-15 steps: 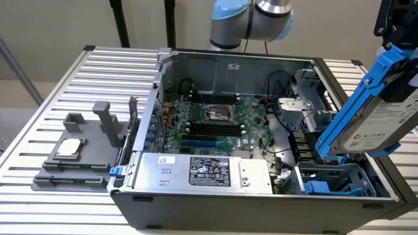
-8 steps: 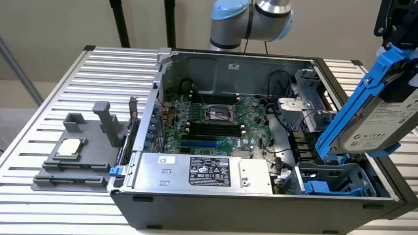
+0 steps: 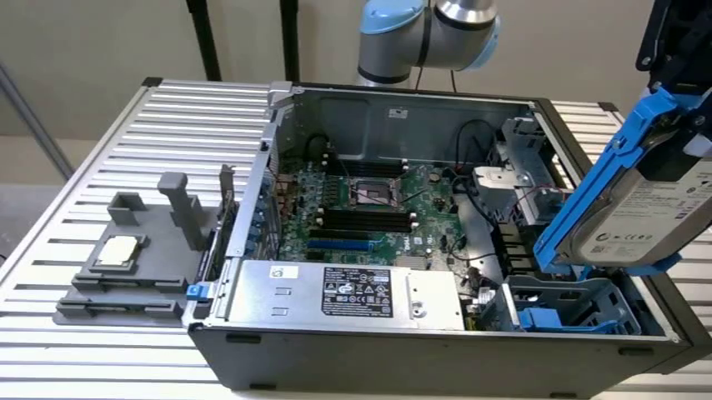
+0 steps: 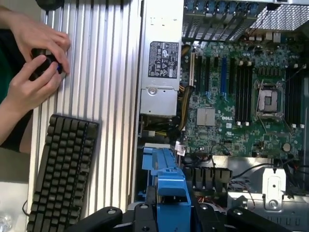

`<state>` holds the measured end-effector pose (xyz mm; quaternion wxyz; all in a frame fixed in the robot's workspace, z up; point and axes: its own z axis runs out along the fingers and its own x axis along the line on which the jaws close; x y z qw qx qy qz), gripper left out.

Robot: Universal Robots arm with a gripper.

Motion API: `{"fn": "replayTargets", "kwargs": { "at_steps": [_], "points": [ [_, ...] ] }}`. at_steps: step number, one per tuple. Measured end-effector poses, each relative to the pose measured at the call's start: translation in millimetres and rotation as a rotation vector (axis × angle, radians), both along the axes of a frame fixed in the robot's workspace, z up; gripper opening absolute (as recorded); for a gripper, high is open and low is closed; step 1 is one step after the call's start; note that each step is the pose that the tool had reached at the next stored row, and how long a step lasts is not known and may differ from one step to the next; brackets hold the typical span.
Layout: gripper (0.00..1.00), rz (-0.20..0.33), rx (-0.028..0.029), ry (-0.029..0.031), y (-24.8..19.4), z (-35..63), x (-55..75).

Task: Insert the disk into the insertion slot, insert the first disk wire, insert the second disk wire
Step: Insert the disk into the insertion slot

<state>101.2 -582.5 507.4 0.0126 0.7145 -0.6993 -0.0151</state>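
Blue-framed disk (image 3: 651,217) hangs tilted above the insertion slot (image 3: 568,308), clamped in the gripper (image 4: 171,212); the first step is in hand, and it calls for levelling and alignment.

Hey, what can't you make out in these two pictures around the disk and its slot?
The disk: exterior view, its far side is cut off by the picture's right edge; label print too small to read.
The insertion slot: exterior view, the disk's lower end covers its rear part.
The person's hands: wrist view, fingers cover most of the small dark thing they hold.
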Motion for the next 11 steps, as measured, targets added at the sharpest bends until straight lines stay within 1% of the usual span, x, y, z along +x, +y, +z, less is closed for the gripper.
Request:
{"fn": "replayTargets", "kwargs": {
  "at_steps": [3, 4, 5, 8, 9, 11],
  "points": [
    [0.32, -0.013, 0.0189, -0.0001, 0.0, -2.9, 3.3],
    [0.32, -0.016, 0.0246, 0.0000, 0.0, -4.3, 4.0],
    [0.32, -0.018, 0.0287, 0.0000, 0.0, -5.7, 4.6],
    [0.32, -0.024, 0.0371, 0.0000, 0.0, -10.2, 6.8],
    [0.32, -0.026, 0.0385, -0.0001, 0.1, -11.8, 7.3],
    [0.32, -0.027, 0.0393, -0.0017, 0.0, -15.0, 7.4]
  ]
}}
